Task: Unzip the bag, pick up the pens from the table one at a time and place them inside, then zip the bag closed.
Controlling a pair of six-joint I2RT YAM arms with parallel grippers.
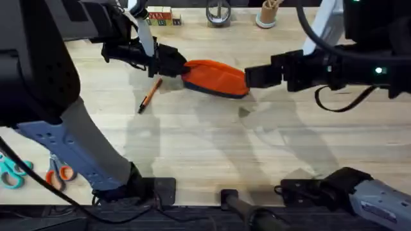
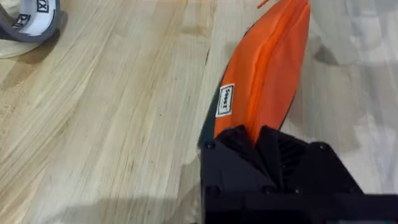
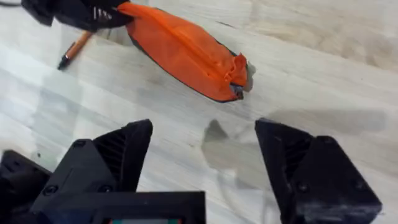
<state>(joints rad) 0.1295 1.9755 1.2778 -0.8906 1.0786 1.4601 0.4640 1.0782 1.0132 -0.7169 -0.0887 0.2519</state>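
Observation:
The orange bag lies on the light wood table, its zipper line along the top. My left gripper is shut on the bag's left end; in the left wrist view the black fingers pinch the orange fabric of the bag. My right gripper is open just off the bag's right end, its two black fingers spread wide with bare table between them and the bag beyond. One orange pen with a dark tip lies left of the bag, also seen as the pen.
Orange-handled scissors and teal scissors lie at the near left. Coloured blocks, a roll of tape and a cup line the far edge. The tape roll lies beside the left arm.

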